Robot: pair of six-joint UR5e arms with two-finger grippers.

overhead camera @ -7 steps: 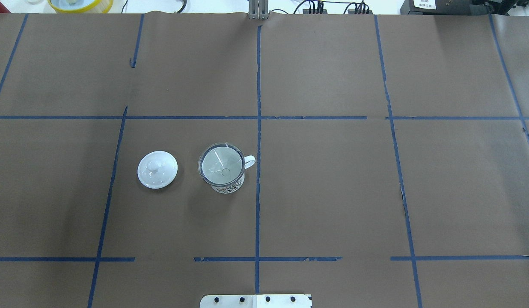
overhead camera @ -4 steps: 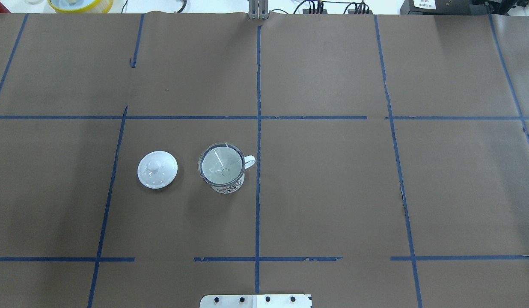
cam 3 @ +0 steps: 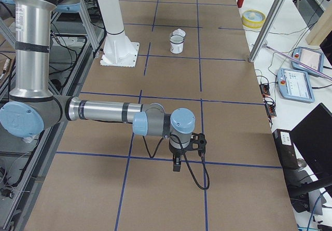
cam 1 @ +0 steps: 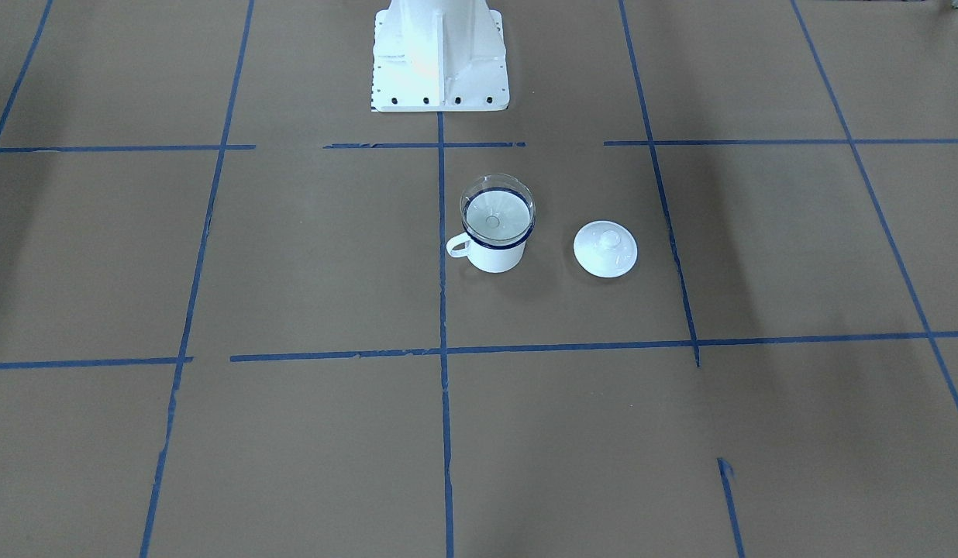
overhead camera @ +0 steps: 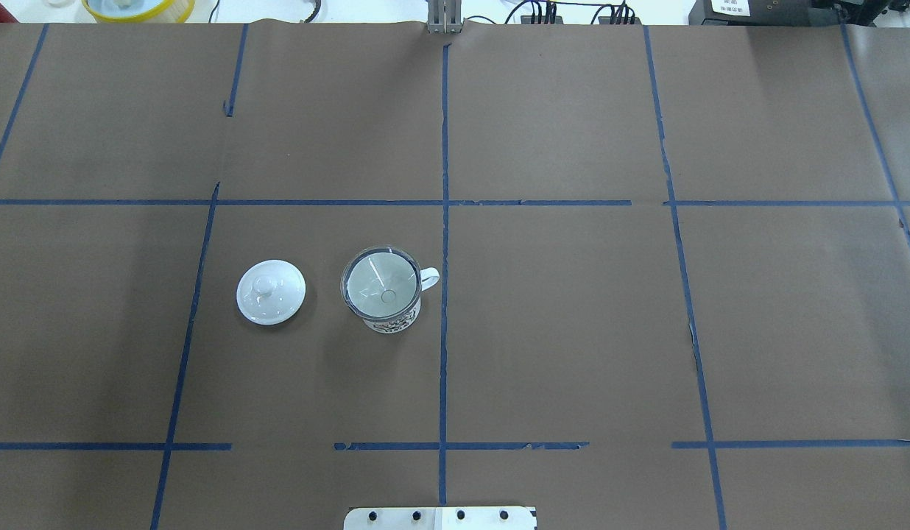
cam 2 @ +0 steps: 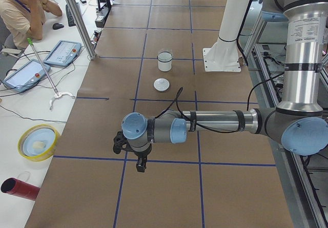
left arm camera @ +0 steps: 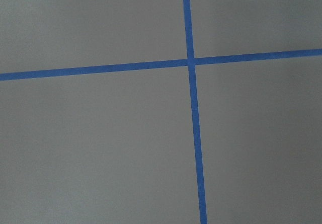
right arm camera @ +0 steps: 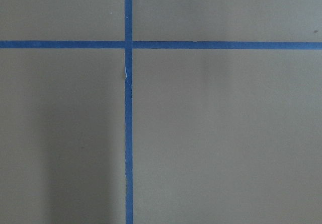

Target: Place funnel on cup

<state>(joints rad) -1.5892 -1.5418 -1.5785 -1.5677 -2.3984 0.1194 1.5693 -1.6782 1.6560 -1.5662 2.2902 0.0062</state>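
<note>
Funnel: the funnel sits in the mouth of the cup, with its clear cone on the dark rim and its spout pointing down inside. Nothing is holding it.
Place: left of the table's centre line in the overhead view, in the middle row of the blue tape grid.
Handling, funnel: probably thin clear plastic, so very light, fairly stiff, slick, and easy to knock askew. The best hold looks like a gentle pinch across the cone's rim, since the spout is out of reach inside the cup.
Handling, cup: looks like enamel, hard and light, so it may slide on the paper if pushed. Its loop handle points to 3 o'clock.
Task state: looks done.
Lid: a white domed lid with a knob lies at 9 o'clock from the cup, near it but not touching.
Writing: there is dark print on the cup's side, too small to read. No brand is legible.
Left gripper: hangs over bare paper well away from the cup. Its finger spacing cannot be told from here.
Right gripper: the same at the opposite end, and its spacing also cannot be told.
</note>
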